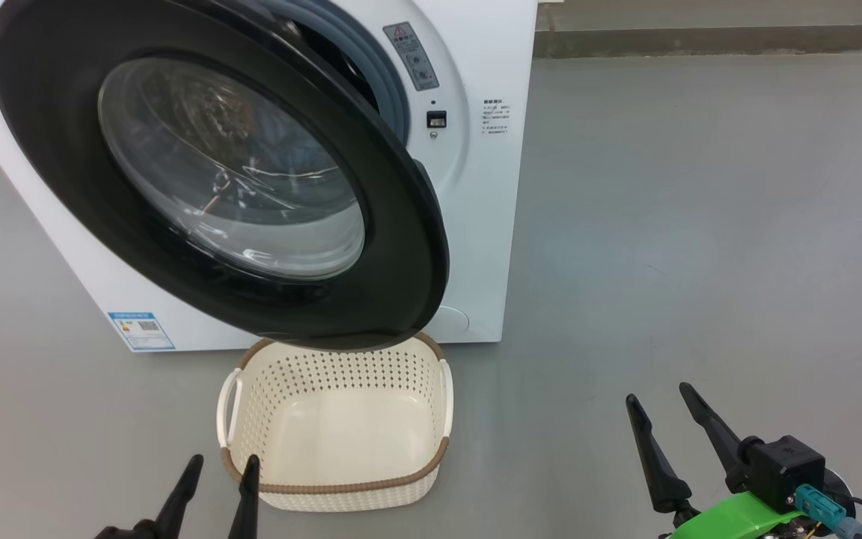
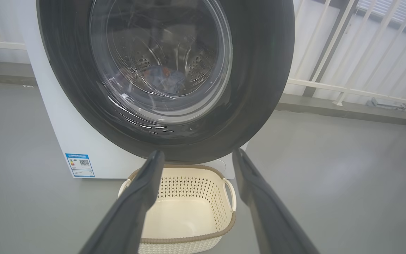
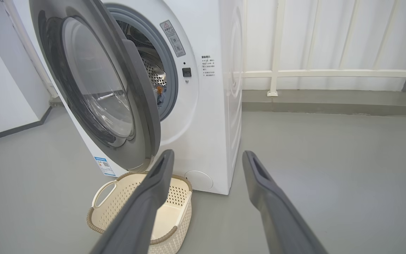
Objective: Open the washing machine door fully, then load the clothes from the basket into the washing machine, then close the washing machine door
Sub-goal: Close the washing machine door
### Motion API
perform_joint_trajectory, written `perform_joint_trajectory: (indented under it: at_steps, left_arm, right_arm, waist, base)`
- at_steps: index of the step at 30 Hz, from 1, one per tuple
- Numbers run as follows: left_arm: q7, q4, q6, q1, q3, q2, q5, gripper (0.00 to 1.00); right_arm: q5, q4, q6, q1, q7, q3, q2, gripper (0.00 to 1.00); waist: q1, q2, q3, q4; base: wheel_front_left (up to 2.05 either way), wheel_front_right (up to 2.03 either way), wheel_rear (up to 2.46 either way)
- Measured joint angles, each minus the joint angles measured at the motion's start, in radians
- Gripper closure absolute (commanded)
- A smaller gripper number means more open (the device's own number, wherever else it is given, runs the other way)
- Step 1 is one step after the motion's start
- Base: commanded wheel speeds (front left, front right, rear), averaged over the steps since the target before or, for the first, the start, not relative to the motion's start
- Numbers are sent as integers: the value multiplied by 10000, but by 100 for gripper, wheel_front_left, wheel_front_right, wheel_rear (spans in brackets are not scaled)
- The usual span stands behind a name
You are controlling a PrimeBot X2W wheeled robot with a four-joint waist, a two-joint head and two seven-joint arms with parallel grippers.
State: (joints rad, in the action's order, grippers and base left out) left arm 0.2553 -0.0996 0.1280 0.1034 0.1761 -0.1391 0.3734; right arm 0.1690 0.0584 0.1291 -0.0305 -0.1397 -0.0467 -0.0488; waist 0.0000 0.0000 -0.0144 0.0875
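Standing ajar, one glossy black-rimmed washing machine door is seen above one cream basket; left gripper and right gripper are spread wide.

My feeds are bright and evenly lit by a soft, diffuse light that casts no hard-edged shadows. In the head view the floor is a flat pale grey that darkens toward the near left. A faint shadow pools under the washing machine door and around the basket. White glare streaks cross the door's glass, and the top left corner has a pinkish cast. Both wrist views bow straight lines, so the railing leans outward at the edges. The left gripper and right gripper look soft, being too close to the lens. The washing machine is sharp, its white panels nearly washed out.
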Motion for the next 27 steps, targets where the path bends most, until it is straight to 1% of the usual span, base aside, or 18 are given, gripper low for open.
perform_joint_trajectory:
  at_steps: [6,12,13,14,15,18,21,24,27]
  left_arm:
    - [0,-33,0,-2,58,6,0,0]
    - [0,-35,0,-24,180,15,-4,0]
    - [0,-35,0,-48,201,15,-13,0]
    - [0,-36,0,-89,230,19,-15,0]
    - [0,-38,0,-136,259,23,-15,0]
    - [0,-46,0,-328,366,50,-15,0]
    - [0,-48,0,-529,451,90,-15,0]
    - [0,-48,0,-739,598,153,-19,0]
    - [0,-52,0,-1023,809,261,-54,0]
  right_arm:
    - [-67,-13,0,1,-27,-117,0,0]
    - [-291,-201,0,21,-84,-483,2,0]
    - [-360,-228,0,46,-132,-522,0,2]
    - [-359,-259,0,81,-132,-573,-2,79]
    - [-368,-295,0,114,-163,-665,-4,100]
    - [-594,-341,0,378,-221,-1032,-12,100]
    - [-744,-345,0,862,-221,-1517,-165,100]
    - [-752,-322,0,1447,-221,-2013,-598,100]
    - [-694,-221,0,2159,-222,-2527,-1172,100]
  waist:
    - [0,0,30,73]
    - [0,0,193,161]
    - [0,0,234,178]
    - [0,0,275,201]
    - [0,0,318,224]
    - [0,0,470,308]
    - [0,0,661,407]
    - [0,0,897,524]
    - [0,0,1179,671]
  base:
    - [0,0,0]
    - [0,0,0]
    - [0,0,0]
    - [0,0,0]
    - [0,0,0]
    - [0,0,0]
    - [0,0,0]
    - [0,0,0]
    - [0,0,0]
